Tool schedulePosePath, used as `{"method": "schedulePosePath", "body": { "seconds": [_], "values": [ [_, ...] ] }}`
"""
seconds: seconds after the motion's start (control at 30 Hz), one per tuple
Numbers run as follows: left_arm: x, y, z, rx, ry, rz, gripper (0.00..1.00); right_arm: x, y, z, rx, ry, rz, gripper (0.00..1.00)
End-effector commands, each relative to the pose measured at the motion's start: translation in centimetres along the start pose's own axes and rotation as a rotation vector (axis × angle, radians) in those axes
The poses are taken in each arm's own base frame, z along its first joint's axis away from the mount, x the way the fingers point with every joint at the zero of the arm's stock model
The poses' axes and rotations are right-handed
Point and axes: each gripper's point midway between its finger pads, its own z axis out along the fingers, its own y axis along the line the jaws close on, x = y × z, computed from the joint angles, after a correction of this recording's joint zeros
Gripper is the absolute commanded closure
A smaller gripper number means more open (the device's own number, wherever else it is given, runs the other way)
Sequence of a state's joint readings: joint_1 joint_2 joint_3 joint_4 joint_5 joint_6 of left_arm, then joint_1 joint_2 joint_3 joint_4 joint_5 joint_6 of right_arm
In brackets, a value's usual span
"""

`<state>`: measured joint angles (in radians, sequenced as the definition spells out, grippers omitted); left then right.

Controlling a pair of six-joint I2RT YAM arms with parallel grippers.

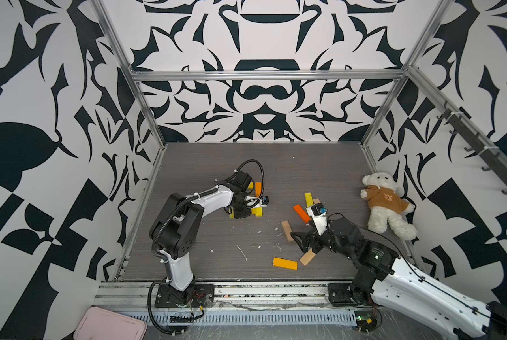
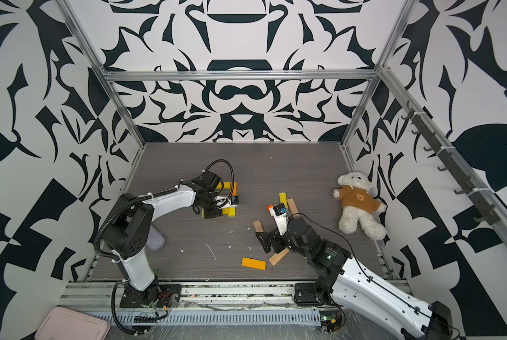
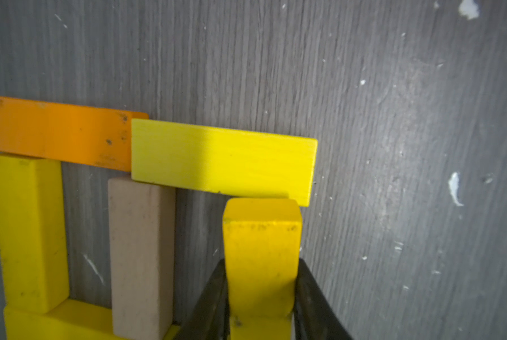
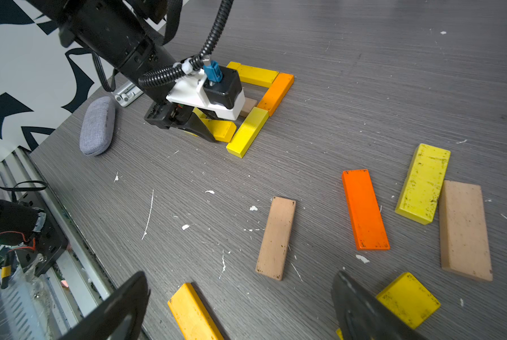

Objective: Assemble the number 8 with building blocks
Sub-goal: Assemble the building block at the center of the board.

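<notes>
Left jaws pinch a yellow block (image 3: 262, 259) against the half-built 8 (image 4: 275, 92), far left of the bear (image 1: 386, 203).
Letting go or backing off carelessly could drag that block and knock its yellow neighbour (image 3: 222, 162) askew, since nothing fixes the pieces to the bench (image 1: 217, 164). Right jaws, spread wide and empty, hang over loose blocks (image 4: 364, 209) between the 8 and the bear; a dip could scatter them. The bench is grey wood-grain flecked with white scraps, boxed in by black-and-white patterned walls (image 1: 264, 103) on metal framing (image 1: 267, 75).
</notes>
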<state>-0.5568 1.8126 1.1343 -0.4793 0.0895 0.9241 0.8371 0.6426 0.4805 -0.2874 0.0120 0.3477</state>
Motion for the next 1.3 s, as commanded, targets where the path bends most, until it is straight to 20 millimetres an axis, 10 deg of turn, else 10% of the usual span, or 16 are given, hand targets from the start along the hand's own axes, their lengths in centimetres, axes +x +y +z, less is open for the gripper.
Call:
{"method": "schedulePosePath", "body": {
  "seconds": [0.0,0.77,1.03,1.27],
  "values": [
    [1.3,-1.3,0.6,0.049,0.031,0.006,0.68,-0.9,0.0,-0.1,0.002,-0.037,-0.003,0.01],
    [0.8,-0.8,0.3,0.029,0.008,-0.011,0.5,-0.9,0.0,0.2,0.001,-0.038,-0.002,0.01],
    [-3.3,1.9,-5.1,-0.116,-0.182,-0.162,0.38,-2.2,0.2,1.0,0.014,-0.05,0.038,0.01],
    [-4.0,4.1,-9.8,-0.234,-0.308,-0.662,0.12,-4.3,-0.2,3.4,0.085,-0.043,0.094,0.02]
  ]
}}
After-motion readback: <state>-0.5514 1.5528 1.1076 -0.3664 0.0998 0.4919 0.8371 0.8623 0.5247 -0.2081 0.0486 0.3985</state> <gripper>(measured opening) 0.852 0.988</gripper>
